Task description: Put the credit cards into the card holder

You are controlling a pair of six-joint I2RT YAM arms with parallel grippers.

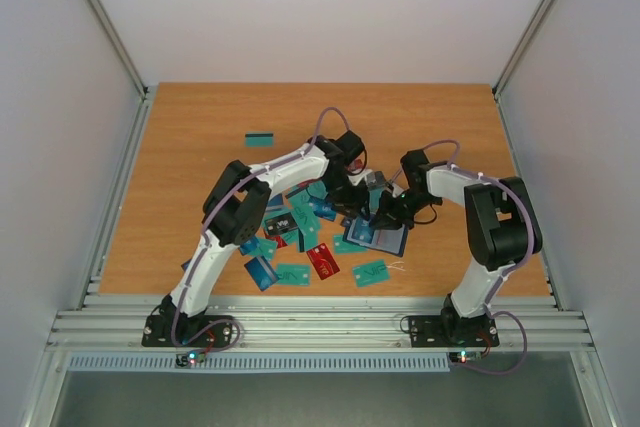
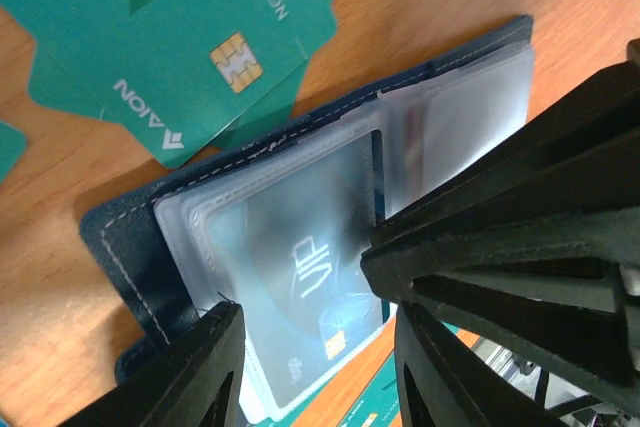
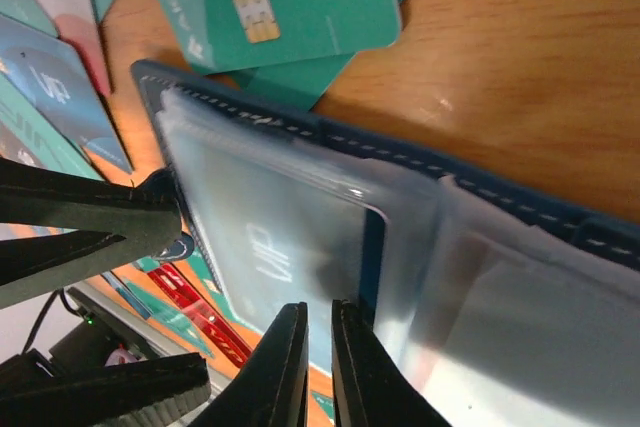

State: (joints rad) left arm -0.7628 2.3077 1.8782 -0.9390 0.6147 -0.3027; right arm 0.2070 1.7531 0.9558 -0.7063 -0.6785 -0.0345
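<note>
The card holder (image 1: 388, 239) lies open on the table, navy with white stitching (image 2: 120, 247) and clear sleeves. A blue credit card (image 3: 270, 247) sits inside its left sleeve (image 2: 300, 257). My left gripper (image 2: 310, 347) is open and straddles that sleeve; one of its fingers (image 3: 150, 215) rests on the holder's edge (image 3: 400, 142). My right gripper (image 3: 320, 332) hovers over the sleeve's near edge, jaws drawn to a thin slit with nothing showing between them. Teal credit cards (image 2: 210, 37) lie just beyond the holder. Both grippers meet over it (image 1: 375, 205).
Several loose cards, teal, blue and black, are scattered left of the holder (image 1: 295, 272), with a red one (image 1: 322, 261) among them. A teal card (image 1: 370, 272) lies near the front and another (image 1: 260, 139) sits alone further back. Metal rails border the table.
</note>
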